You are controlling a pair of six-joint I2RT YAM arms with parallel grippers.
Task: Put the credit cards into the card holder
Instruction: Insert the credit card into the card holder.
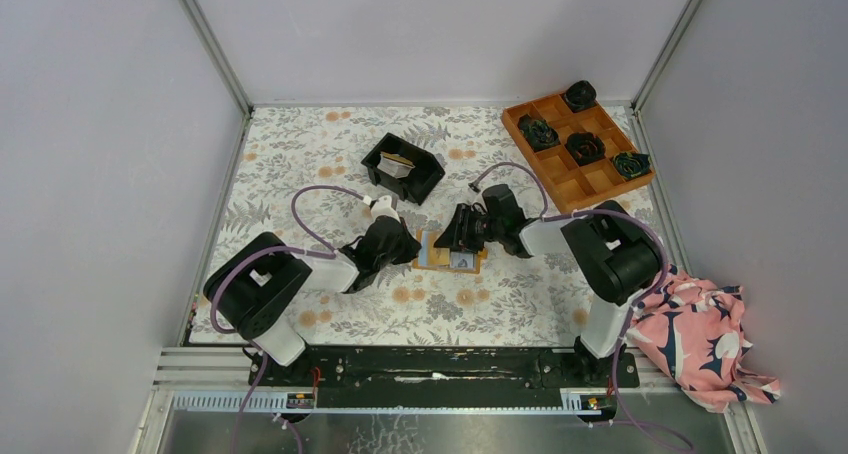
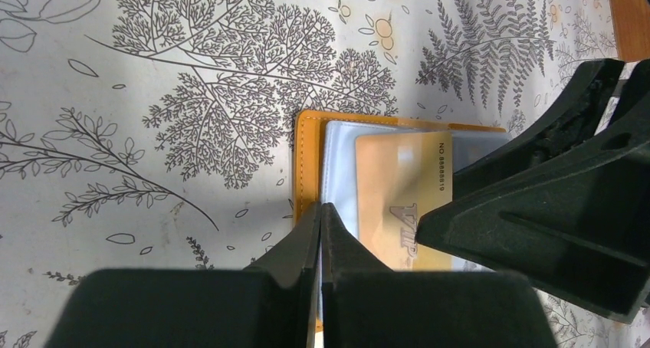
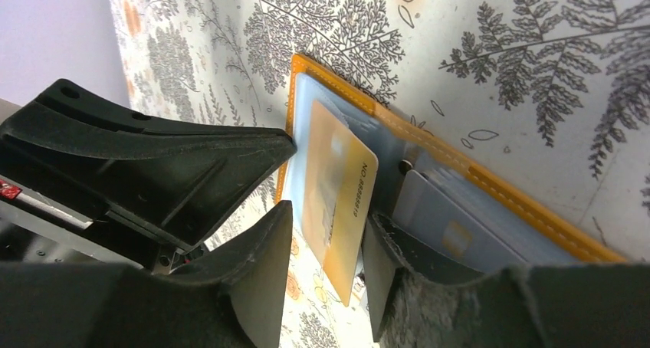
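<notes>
On the floral tabletop [image 1: 300, 164], the left pincer [image 2: 320, 214] is fully closed, its tips resting at the orange-stitched left edge of the card holder [image 2: 308, 156]; it cannot be told whether they pinch the cover or only press on it. Just behind stands a black bin [image 1: 403, 167]. The card holder lies open and flat at mid-table, between the two arms, light blue pockets up. A tan card [image 3: 337, 172] marked "VIP" sits on its left half, partly tucked into a pocket, its near end lying within the holder's edge. Grey cards [image 3: 444, 225] fill the pockets of the right half. The right pincer [image 3: 328, 211] stands moderately apart, one finger on each side of the tan card, with a clear gap on one side. At far right are an orange tray [image 1: 560, 179] with dark rosettes [image 1: 585, 147] and, off the tabletop's edge, a pink cloth [image 1: 700, 339].
</notes>
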